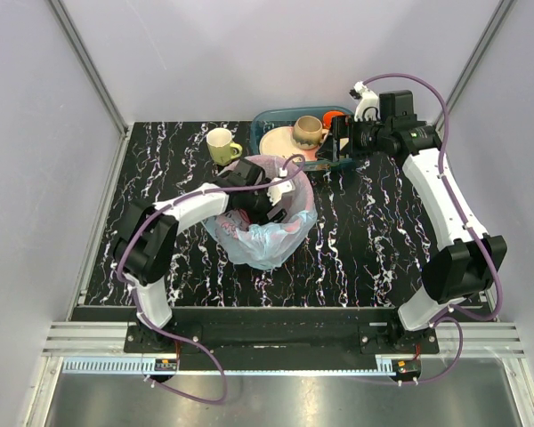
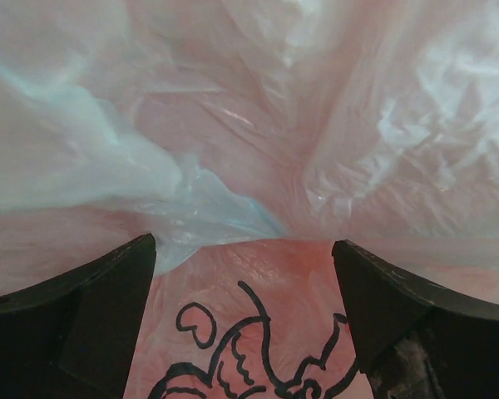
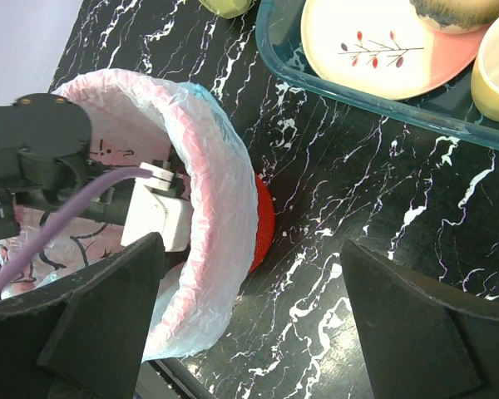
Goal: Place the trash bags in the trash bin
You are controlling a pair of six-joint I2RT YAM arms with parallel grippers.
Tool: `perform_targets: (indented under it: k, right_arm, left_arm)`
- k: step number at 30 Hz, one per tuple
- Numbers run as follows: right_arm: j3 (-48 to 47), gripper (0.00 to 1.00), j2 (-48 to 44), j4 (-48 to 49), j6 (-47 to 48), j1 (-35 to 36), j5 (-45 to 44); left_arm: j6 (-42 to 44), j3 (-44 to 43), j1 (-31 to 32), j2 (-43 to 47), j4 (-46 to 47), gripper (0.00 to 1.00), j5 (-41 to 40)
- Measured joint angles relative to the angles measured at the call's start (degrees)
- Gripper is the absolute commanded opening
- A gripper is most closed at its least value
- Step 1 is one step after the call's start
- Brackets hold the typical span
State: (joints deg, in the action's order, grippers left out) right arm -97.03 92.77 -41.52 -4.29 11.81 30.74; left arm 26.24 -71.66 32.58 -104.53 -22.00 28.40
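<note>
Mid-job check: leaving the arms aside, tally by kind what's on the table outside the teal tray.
plastic bag: 1
red basket: 1
mug: 1
Total: 3

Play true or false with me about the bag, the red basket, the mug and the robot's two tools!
The bag lines the red basket and folds over its rim. True.
The left tool is squeezed shut. False: it is wide open inside the bag.
The yellow mug sits in the teal tray. False: it stands on the table beside the tray.
The right tool holds nothing. True.
</note>
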Motion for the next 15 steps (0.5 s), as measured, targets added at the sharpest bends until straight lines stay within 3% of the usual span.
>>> perform_targets:
  k: [15]
  right_arm:
    - [0.0,0.97,0.42,0.13,0.0,0.0,0.39]
  left_arm:
    - [5.22,-6.36,1.75,-7.82,-14.75,0.89,-6.38]
